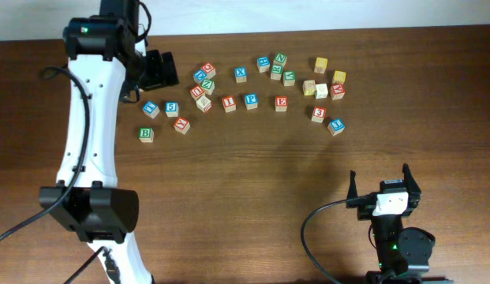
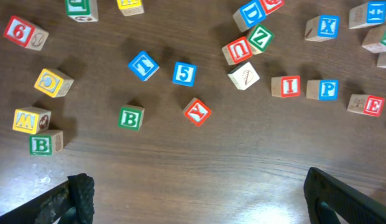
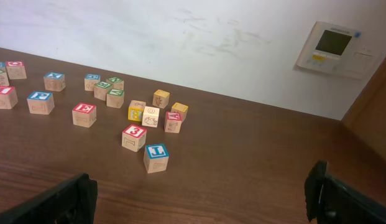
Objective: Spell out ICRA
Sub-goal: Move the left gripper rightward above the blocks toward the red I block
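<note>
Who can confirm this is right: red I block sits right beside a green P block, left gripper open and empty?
Not quite. The P block is blue, not green, as the left wrist view shows. The rest holds: the red I block sits right beside it, and the left gripper is open and empty.

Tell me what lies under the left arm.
Overhead, the left arm hides that spot. The left wrist view shows blocks there: a red 6, yellow W, green B.
</note>
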### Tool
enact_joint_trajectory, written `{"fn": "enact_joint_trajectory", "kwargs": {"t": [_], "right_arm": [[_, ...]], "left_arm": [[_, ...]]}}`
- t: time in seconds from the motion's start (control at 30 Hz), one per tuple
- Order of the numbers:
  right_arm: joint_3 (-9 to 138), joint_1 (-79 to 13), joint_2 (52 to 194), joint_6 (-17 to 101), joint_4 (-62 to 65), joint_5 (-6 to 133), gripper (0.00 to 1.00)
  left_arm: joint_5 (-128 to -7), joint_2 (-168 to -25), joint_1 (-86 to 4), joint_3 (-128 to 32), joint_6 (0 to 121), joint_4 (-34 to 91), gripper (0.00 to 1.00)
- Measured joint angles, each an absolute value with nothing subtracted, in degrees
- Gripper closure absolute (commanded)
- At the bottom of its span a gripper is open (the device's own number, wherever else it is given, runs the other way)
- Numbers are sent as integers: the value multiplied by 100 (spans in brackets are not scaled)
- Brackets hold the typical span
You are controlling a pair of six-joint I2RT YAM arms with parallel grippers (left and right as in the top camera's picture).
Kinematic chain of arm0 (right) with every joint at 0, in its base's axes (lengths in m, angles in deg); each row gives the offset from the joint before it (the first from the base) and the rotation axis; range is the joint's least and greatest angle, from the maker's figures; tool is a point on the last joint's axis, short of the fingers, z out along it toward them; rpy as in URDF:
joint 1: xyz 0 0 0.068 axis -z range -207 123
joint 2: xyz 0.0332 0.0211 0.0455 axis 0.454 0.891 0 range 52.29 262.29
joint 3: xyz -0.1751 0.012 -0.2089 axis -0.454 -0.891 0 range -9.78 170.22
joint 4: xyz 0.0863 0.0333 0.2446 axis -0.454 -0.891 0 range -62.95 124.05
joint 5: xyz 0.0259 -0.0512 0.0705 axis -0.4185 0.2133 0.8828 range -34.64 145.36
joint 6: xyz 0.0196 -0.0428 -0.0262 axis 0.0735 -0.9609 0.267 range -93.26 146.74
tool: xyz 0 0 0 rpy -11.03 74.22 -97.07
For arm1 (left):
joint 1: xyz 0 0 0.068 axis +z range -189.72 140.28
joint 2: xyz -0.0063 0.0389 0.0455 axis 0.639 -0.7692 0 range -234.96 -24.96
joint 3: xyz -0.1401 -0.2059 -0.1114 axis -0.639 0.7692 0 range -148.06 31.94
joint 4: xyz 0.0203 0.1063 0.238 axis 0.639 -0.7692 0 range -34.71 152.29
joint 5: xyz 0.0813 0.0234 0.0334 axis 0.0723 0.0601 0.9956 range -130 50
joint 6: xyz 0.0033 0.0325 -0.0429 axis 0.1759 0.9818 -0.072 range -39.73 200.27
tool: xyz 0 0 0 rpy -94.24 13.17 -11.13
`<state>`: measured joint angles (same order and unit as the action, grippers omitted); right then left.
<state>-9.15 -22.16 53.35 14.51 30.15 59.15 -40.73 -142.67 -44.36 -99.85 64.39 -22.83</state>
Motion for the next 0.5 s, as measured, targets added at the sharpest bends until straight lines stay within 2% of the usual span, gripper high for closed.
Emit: {"fn": "enact_joint_trajectory", "kwargs": {"t": [0.3, 0.37, 0.4, 0.43, 0.47, 0.5], "right_arm": [[-915, -2216, 5335, 1451, 3015, 5915, 2], [-915, -2216, 5335, 1451, 3015, 5915, 2], [-915, -2216, 5335, 1455, 3015, 5915, 2], [-915, -2216, 5335, 1453, 3015, 5915, 2], [-915, -2216, 5335, 1453, 3015, 5915, 2], [-915, -2216, 5335, 1455, 3015, 5915, 2]], "left_arm": [[-4073, -14267, -4447, -9985, 6439, -2222, 0], [-4071, -14267, -4447, -9985, 6439, -2222, 7], [-4071, -14269, -4447, -9985, 6437, -2222, 15], [-4071, -14271, -4447, -9985, 6445, -2224, 41], [-4071, -14273, -4447, -9985, 6448, -2227, 61], [-4073, -14286, -4447, -9985, 6417, -2229, 75]]}}
